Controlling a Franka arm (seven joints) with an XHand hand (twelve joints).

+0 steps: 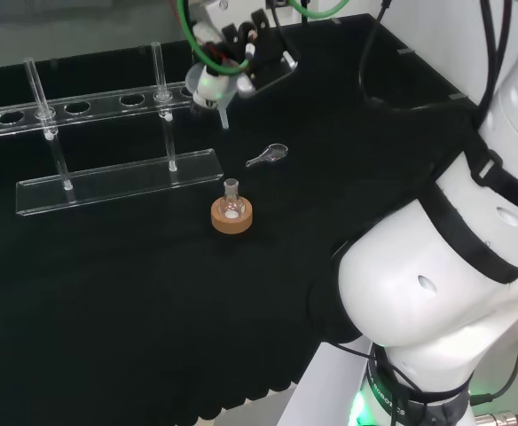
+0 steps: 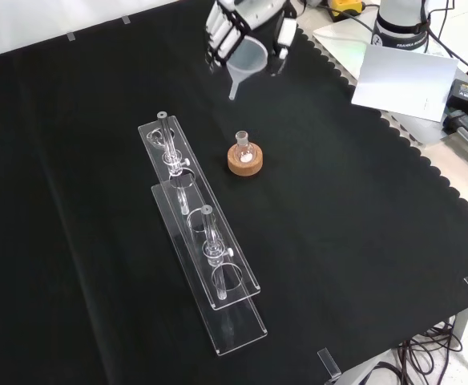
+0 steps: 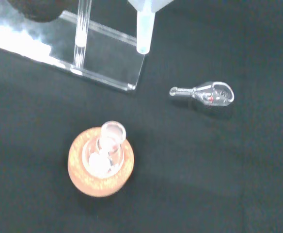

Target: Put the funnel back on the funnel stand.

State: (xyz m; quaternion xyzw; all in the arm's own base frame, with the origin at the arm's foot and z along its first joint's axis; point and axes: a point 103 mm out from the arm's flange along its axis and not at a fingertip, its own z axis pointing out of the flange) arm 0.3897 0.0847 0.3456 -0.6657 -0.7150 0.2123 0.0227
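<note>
Head view: hand [image 1: 232,49] curled round one white funnel [image 1: 213,86], held in the air at the right end of the clear stand [image 1: 117,182], spout down. One flask [image 1: 231,197] on one cork ring [image 1: 231,216]; one small glass flask [image 1: 268,156] lies on the cloth.

Front view: funnel [image 2: 246,60] pinched between fingers and thumb, above the cloth, beyond the stand [image 2: 206,257]. Two posts on the stand.

Wrist view: spout [image 3: 145,31] hangs by the stand's base corner; the lying flask's [image 3: 204,93] narrow neck shows.

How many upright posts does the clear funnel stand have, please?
2. In the front view, one post rises at the far end of the stand, the other nearer the middle. Clear parts may hide more.
</note>
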